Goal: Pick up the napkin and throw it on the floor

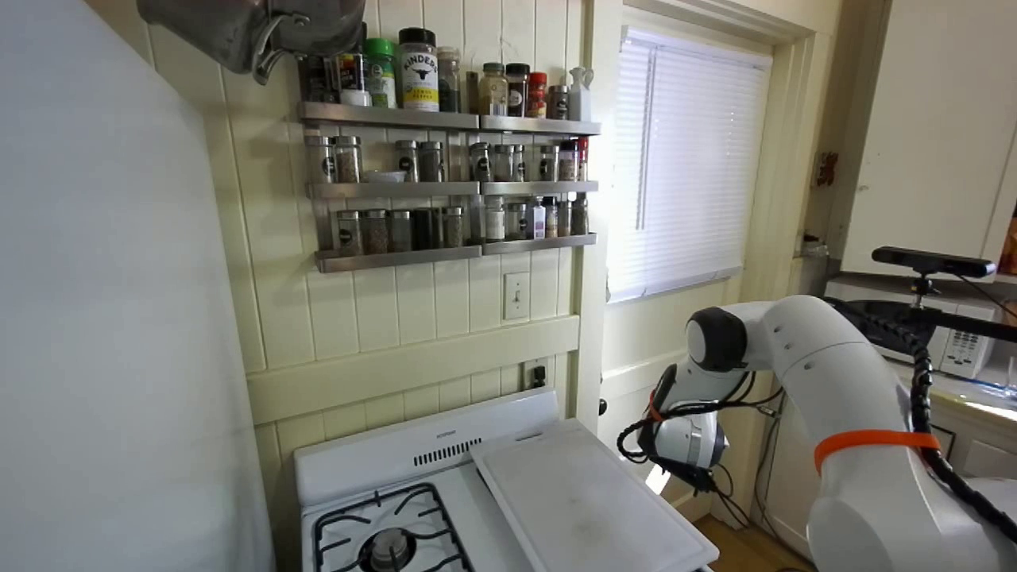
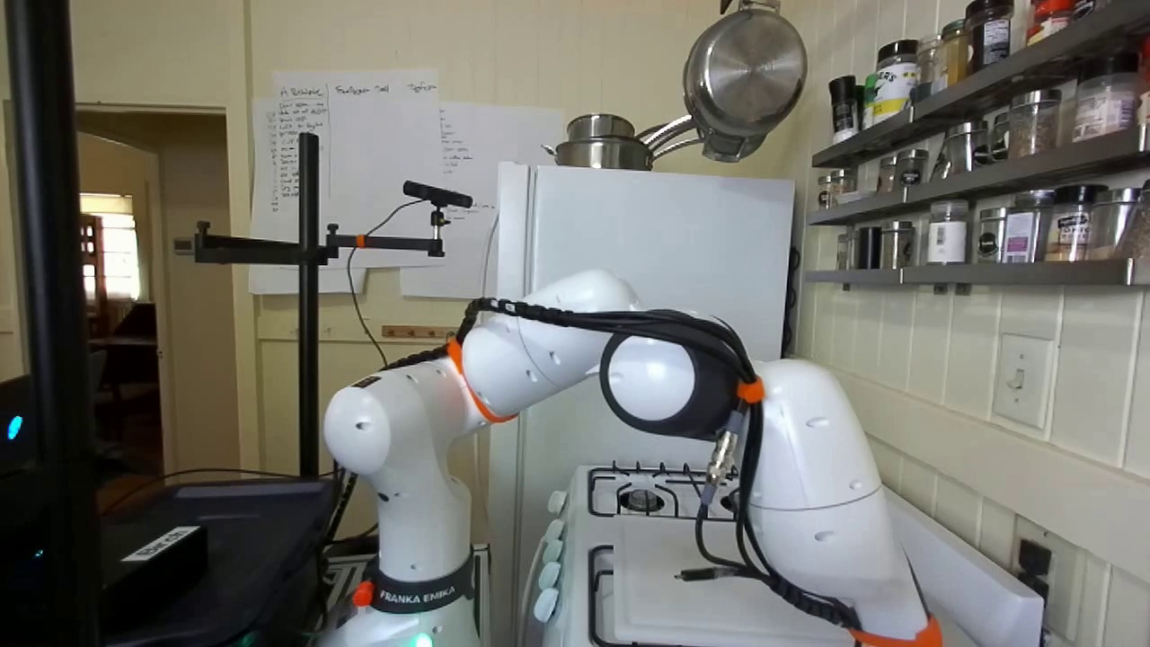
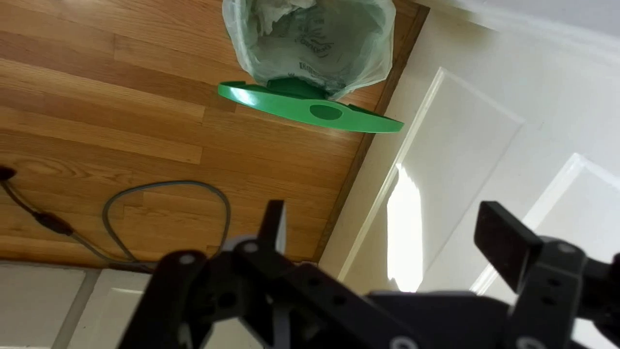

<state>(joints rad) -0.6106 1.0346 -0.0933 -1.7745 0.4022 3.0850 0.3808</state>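
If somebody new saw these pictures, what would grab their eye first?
Probably the white robot arm, arching across an exterior view. Then the spice shelves on the wall above the stove. The wrist view's standout is the bright green piece by a bag-lined bin on the wooden floor.

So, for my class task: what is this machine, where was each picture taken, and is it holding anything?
It is a white, jointed robot arm. Two pictures are exterior views, taken from outside it; both show a flat white board lying on the stove. In the wrist view, taken from the arm itself, the dark claw shows along the bottom. Beyond it are the wooden floor, an open plastic bag, a green piece beside the bag, and a grey cable. Something whitish and crumpled shows inside the bag; I can't tell whether that's a napkin. The claw is open, holding nothing that shows.
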